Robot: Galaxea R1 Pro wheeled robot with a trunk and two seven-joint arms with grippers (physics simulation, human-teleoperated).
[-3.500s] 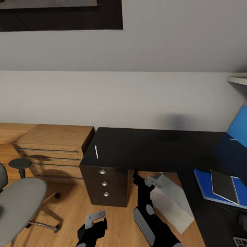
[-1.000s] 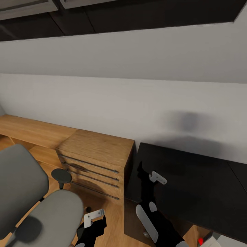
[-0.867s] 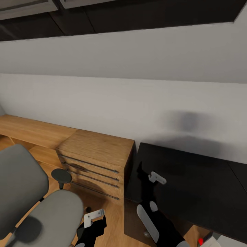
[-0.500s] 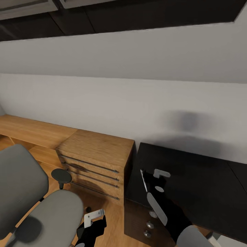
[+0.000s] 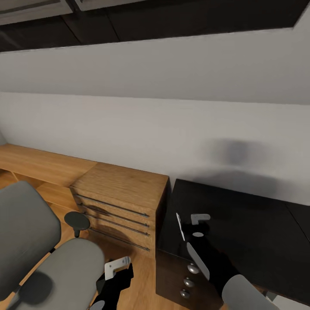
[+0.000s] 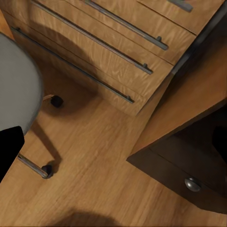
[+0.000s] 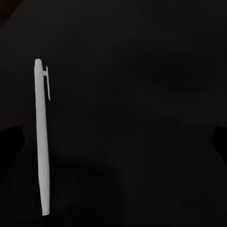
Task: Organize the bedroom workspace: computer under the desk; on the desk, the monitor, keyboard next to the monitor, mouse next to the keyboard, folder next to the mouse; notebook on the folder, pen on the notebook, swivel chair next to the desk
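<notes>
Right tool (image 5: 194, 226) hangs over the near-left corner of the glossy black counter (image 5: 241, 224), arm reaching in from the lower right of the head view. Pen (image 5: 179, 226) is a thin white stick lying flat on the counter top near its left edge, just beside the tool on its left; can't tell contact from the head view. Right wrist view: pen (image 7: 42, 137) lies flat on the black surface, clip end away from the camera, between the dark finger edges at the frame borders, closer to the left one, so the right tool is spread and not on the pen. Left tool (image 5: 117, 269) is low over the light wood floor (image 5: 144, 280), between the swivel chair (image 5: 51, 258) and the dark drawer block (image 5: 181, 280) under the counter; its light fingers show but I can't tell whether they are spread or pressed together. Left wrist view: grey chair seat (image 6: 16, 99) with a chrome spoke and black caster (image 6: 46, 170) on the floor, wooden drawer unit (image 6: 118, 52) with long bar handles, and a round metal knob (image 6: 192, 183) on the dark drawer front. In the head view the wooden drawer unit (image 5: 122, 202) stands touching or just beside the counter's left end, against the white wall, and the chair sits left of it, black armrest (image 5: 77, 220) facing the drawers.
</notes>
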